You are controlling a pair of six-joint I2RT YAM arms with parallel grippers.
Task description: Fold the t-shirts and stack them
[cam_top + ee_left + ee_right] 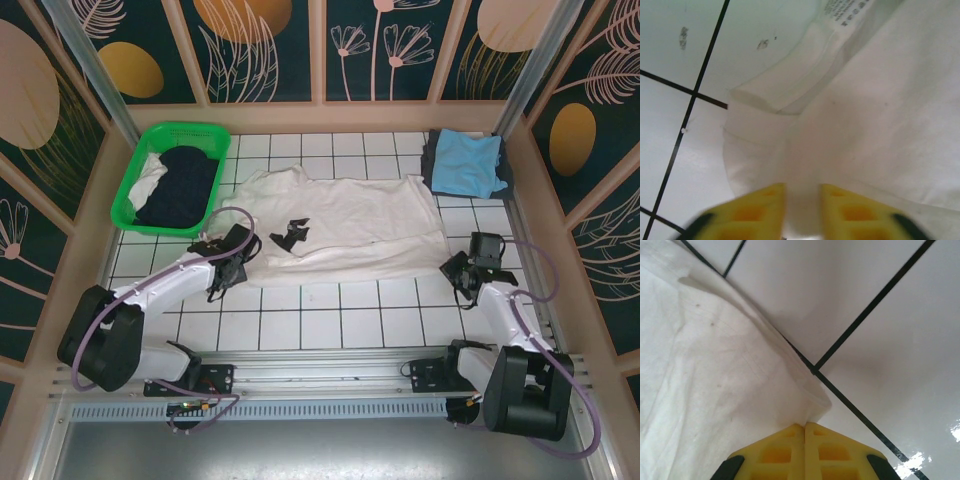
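A large white t-shirt [350, 225] with a small black print [290, 235] lies spread across the middle of the tiled table. My left gripper [225, 268] sits at its near-left corner, by the collar. In the left wrist view its yellow fingers [765, 210] stand apart, and the white cloth [865, 100] runs between them. My right gripper [462, 272] is at the shirt's near-right corner, shut on the tip of the hem [815, 405] in the right wrist view. A light blue t-shirt [468, 160] lies folded on a dark grey one [432, 165] at the back right.
At the back left a green slotted basket [125, 210] holds a dark navy t-shirt [180, 185] and a bit of white cloth [148, 180]. Wooden-framed walls close in the table on three sides. Bare tiles run along the near edge between the two arms.
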